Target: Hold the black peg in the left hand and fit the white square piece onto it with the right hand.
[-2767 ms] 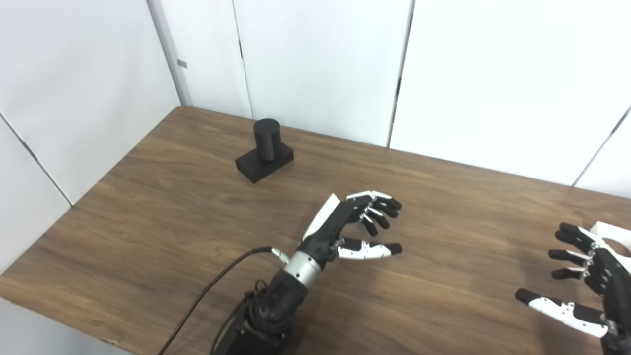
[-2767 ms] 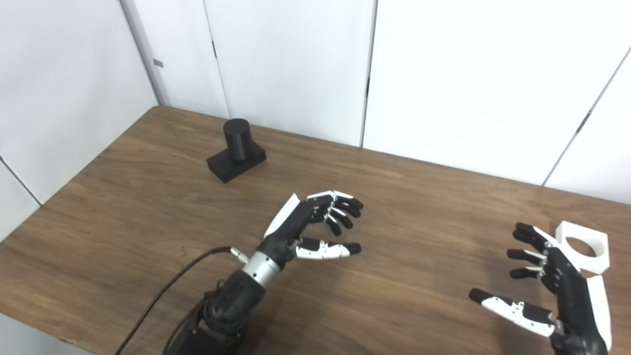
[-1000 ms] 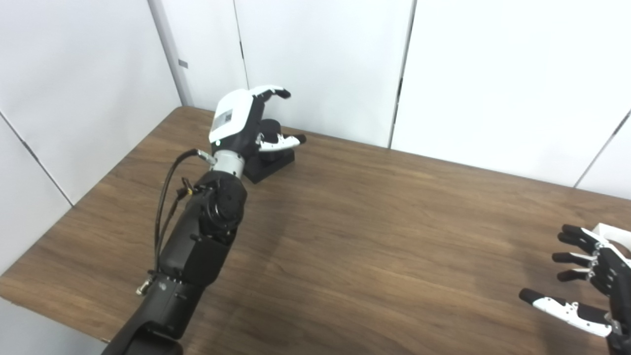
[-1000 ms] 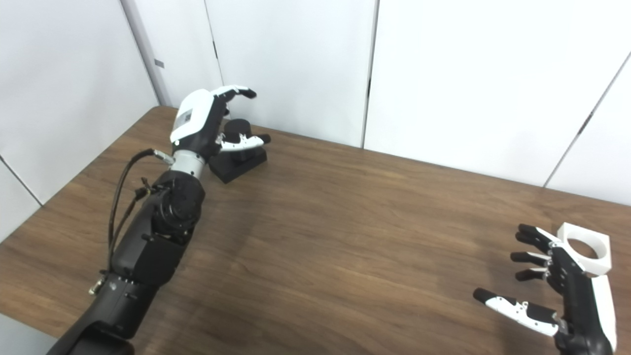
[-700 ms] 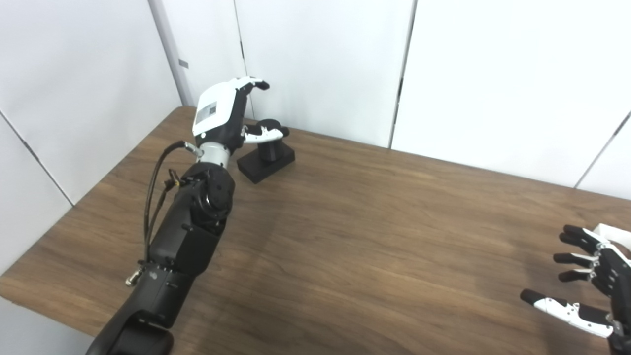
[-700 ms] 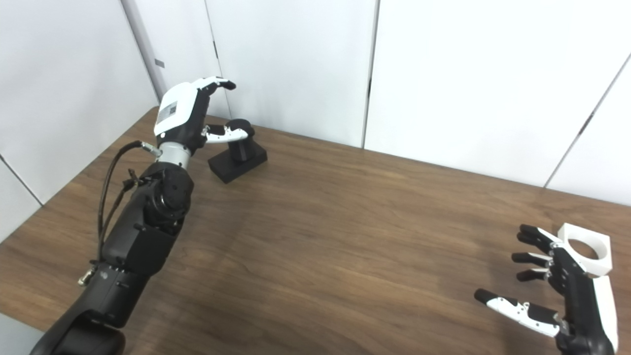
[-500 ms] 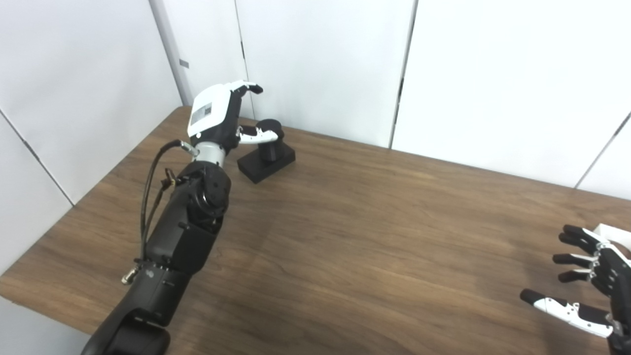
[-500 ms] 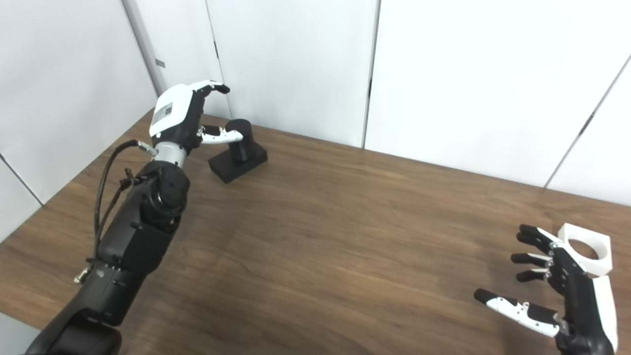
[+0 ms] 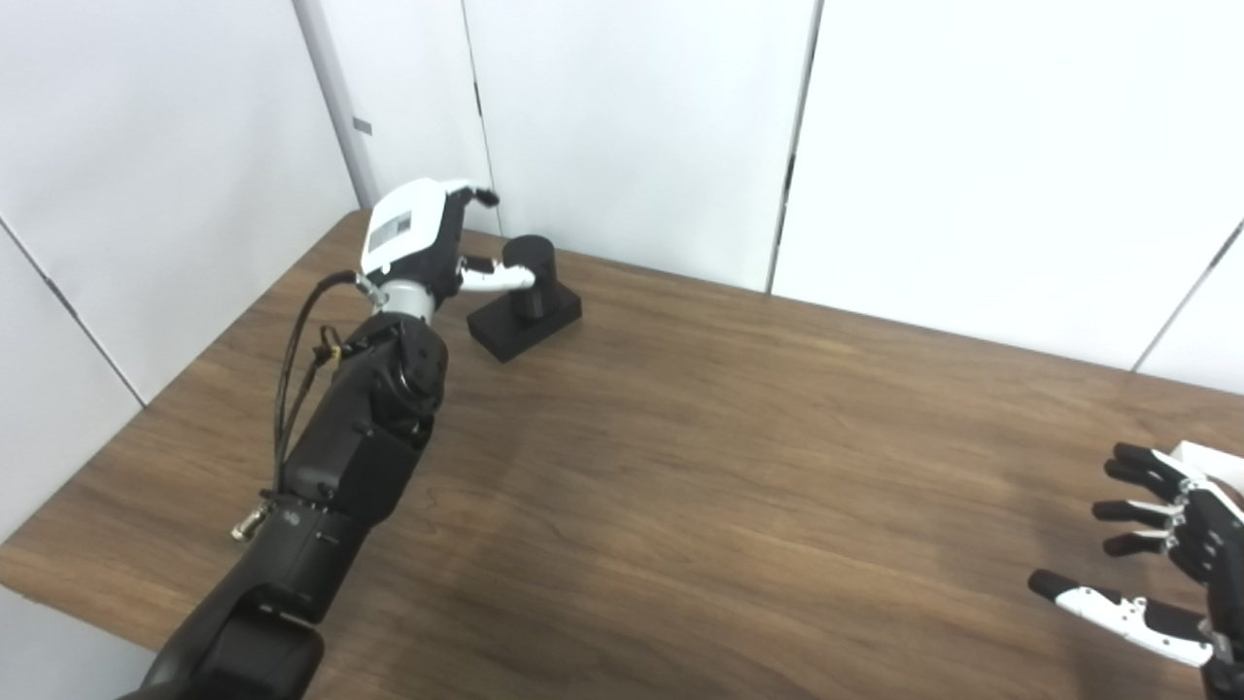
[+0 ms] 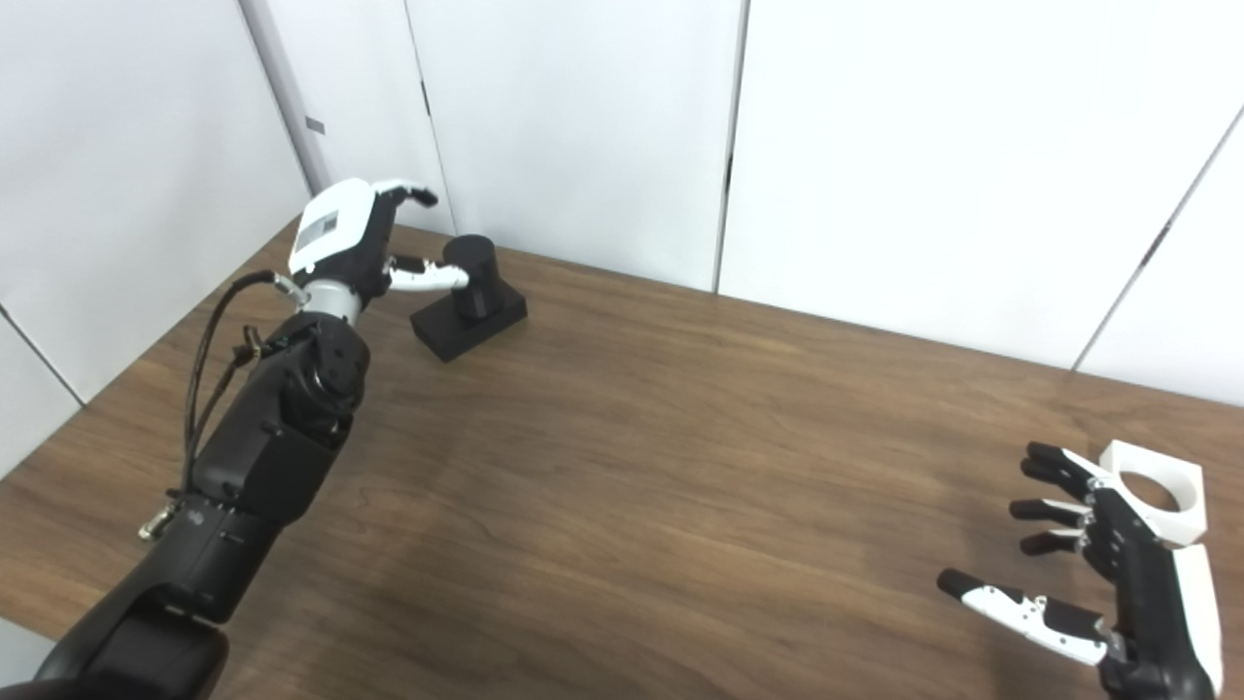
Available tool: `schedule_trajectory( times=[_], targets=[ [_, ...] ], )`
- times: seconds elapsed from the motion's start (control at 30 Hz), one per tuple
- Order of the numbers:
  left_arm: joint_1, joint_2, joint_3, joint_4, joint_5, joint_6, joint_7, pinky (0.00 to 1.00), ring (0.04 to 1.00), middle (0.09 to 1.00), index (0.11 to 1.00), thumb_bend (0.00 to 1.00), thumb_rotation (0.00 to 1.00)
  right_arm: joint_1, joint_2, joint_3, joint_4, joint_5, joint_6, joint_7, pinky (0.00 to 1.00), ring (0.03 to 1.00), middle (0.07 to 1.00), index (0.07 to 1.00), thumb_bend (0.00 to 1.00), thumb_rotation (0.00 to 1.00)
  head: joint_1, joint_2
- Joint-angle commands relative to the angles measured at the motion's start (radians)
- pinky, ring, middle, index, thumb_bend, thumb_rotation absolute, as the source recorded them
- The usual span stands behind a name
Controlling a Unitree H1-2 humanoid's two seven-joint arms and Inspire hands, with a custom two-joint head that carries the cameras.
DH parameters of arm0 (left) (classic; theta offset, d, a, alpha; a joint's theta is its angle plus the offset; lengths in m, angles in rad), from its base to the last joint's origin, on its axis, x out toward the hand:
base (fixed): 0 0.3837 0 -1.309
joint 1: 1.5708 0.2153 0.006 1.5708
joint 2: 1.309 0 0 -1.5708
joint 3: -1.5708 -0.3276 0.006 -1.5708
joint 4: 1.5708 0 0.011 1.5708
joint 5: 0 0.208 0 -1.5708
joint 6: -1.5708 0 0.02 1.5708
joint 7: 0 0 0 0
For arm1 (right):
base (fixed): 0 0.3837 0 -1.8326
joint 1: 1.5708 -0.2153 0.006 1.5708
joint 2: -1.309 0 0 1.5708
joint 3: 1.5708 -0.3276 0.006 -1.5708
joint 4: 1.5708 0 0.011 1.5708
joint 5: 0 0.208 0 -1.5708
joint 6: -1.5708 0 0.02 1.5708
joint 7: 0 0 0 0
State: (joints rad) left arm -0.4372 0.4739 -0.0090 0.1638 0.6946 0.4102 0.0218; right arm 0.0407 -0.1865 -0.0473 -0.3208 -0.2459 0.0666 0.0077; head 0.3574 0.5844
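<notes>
The left hand (image 10: pixel 362 241), fingers spread and empty, hovers just left of the black peg (image 10: pixel 470 286) at the table's (image 10: pixel 661 467) far left, thumb reaching its side. The right hand (image 10: pixel 1118 574), also spread, sits beside the white square piece (image 10: pixel 1157 502), near right.

Table (image 9: pixel 680 467) fills lower frame; wall panels (image 9: pixel 632 126) behind it across top. Peg (image 9: pixel 528 292) upright on its base, upper left, near table's far edge. Left hand (image 9: pixel 428 243) just left of peg, thumb reaching to peg's side. Square piece (image 10: pixel 1157 491) on table at far right edge. Right hand (image 10: pixel 1108 574) lower right, just before square piece.
</notes>
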Motion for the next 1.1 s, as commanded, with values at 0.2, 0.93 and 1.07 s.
schedule_trajectory(
  times=[0.2, 0.93, 1.07],
  targets=[
    [-0.064, 0.038, -0.028, 0.085, 0.011, -0.021, 0.035, 0.69, 0.917, 0.908, 0.765, 1.0, 0.42, -0.019, 0.003, -0.012, -0.056, 0.008, 0.0, -0.005, 0.5, 0.634, 0.747, 0.737, 0.61, 0.0, -0.003, 0.007],
    [-0.076, 0.041, -0.12, 0.219, 0.029, 0.046, 0.034, 0.74, 0.936, 0.926, 0.791, 1.0, 0.4, -0.014, -0.011, -0.019, -0.065, 0.03, -0.009, 0.003, 0.49, 0.638, 0.756, 0.74, 0.54, 0.0, -0.004, 0.032],
    [-0.068, 0.035, -0.111, 0.232, 0.014, 0.042, 0.045, 0.75, 0.936, 0.92, 0.785, 1.0, 0.38, -0.012, -0.013, -0.022, -0.059, 0.035, -0.019, 0.001, 0.5, 0.643, 0.756, 0.74, 0.54, 0.0, -0.004, 0.038]
  ],
)
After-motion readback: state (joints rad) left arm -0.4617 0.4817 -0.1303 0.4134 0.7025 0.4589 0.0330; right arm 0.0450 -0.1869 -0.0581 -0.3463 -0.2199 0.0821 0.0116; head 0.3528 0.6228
